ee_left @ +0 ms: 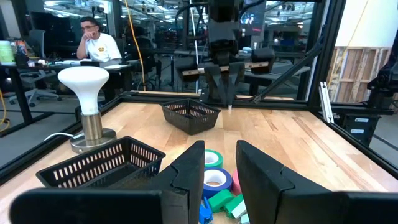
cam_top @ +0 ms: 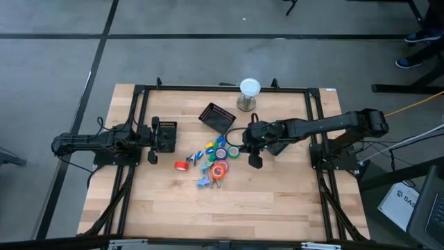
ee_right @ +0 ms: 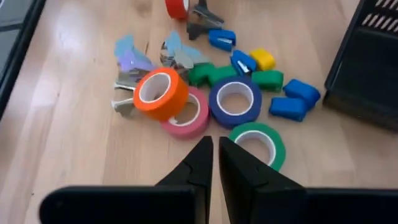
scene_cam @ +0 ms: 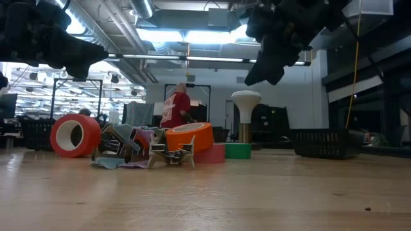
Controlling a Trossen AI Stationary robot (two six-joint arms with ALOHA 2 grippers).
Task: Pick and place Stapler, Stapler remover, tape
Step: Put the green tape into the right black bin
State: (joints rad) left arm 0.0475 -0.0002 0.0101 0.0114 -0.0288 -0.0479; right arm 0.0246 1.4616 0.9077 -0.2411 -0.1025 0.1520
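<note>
A: From above, where are the tape rolls?

B: In a little heap in the middle of the table [cam_top: 166, 208]. The red roll [cam_top: 180, 165] sits a bit apart, on the left arm's side. The others are bunched with small blue and green blocks [ee_right: 295, 99].

A: What does the right wrist view add?

B: It shows each roll clearly. The orange roll [ee_right: 161, 93] leans on the pink roll [ee_right: 189, 115]. The blue roll [ee_right: 235, 101] lies flat beside them, and the green roll [ee_right: 260, 143] lies flat nearest the right gripper [ee_right: 214, 158]. Its two fingers are nearly together with just a thin gap, holding nothing.

A: And the low view?

B: There you can see the right gripper hangs up in the air, above the heap.

A: The left gripper?

B: The left gripper [ee_left: 217, 168] sits by the table's left edge, next to a black basket [ee_left: 99, 163]. Its fingers are a little apart and hold nothing.

A: Any free space?

B: Yes, the near half of the table is bare wood. A second black basket [cam_top: 216, 117] and a white lamp [cam_top: 249, 94] stand at the far edge.
</note>
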